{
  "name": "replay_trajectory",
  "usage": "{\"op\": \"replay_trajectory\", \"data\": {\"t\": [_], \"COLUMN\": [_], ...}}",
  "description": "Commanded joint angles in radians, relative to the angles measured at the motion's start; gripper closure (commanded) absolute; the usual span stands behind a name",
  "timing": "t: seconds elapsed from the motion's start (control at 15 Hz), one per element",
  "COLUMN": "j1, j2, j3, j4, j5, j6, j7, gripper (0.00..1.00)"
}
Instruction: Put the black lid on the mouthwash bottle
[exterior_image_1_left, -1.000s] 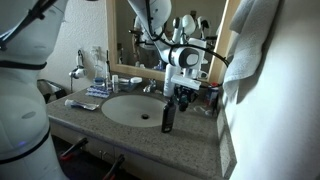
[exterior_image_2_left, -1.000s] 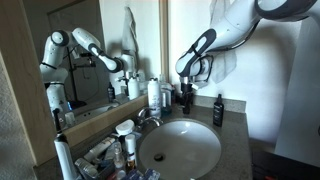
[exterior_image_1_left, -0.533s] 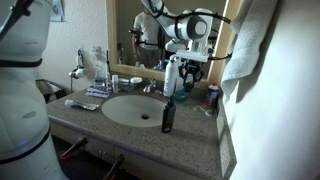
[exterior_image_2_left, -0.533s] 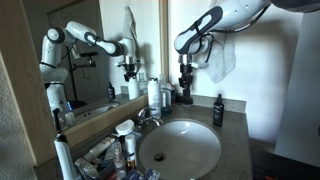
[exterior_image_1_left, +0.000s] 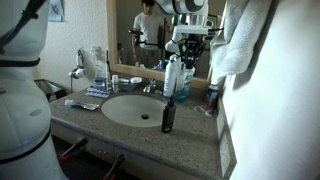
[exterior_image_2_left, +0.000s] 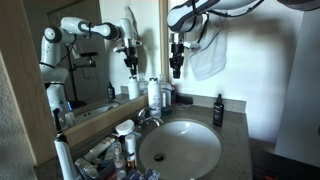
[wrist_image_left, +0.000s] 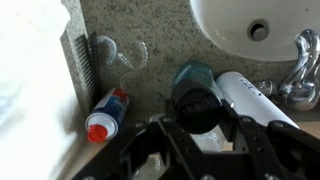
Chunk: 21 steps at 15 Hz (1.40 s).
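My gripper (wrist_image_left: 200, 120) is shut on the round black lid (wrist_image_left: 197, 100). In both exterior views the gripper (exterior_image_1_left: 189, 47) (exterior_image_2_left: 175, 66) hangs high above the back of the counter, in front of the mirror. The mouthwash bottle (wrist_image_left: 190, 74), clear with blue-teal liquid, stands straight below the lid in the wrist view and is partly hidden by it. It also shows in both exterior views (exterior_image_1_left: 183, 89) (exterior_image_2_left: 166, 98), next to a taller white bottle (exterior_image_1_left: 172, 76) (exterior_image_2_left: 153, 93) (wrist_image_left: 252, 97).
A small dark slim bottle (exterior_image_1_left: 168, 116) (exterior_image_2_left: 218, 110) stands beside the sink. The white sink basin (exterior_image_1_left: 135, 108) (exterior_image_2_left: 180, 148) (wrist_image_left: 235, 30) has a chrome faucet (wrist_image_left: 300, 70). A red-capped can stands by the wall. A towel (exterior_image_1_left: 240, 40) hangs close by.
My gripper has risen from counter level beside the bottles to high above them, with the black lid in it. The bottles have not moved.
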Motion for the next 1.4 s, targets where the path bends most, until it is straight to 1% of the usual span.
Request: {"op": "replay_trajectory", "data": {"t": [0.0,0.4,0.67,1.33], "j1": [0.012,0.016,0.016,0.023], "j2": [0.063,0.109,0.129,0.178], "j3": [0.008,0.021,0.031,0.06], "j4": [0.119,0.221,0.268,0.313], "j5": [-0.011,-0.004,0.0,-0.001], "j6": [-0.018,0.002,-0.013,-0.048], "j7": [0.0,0.002,-0.001,-0.006], "gripper": [0.8,0.8,0.8,0.8]}}
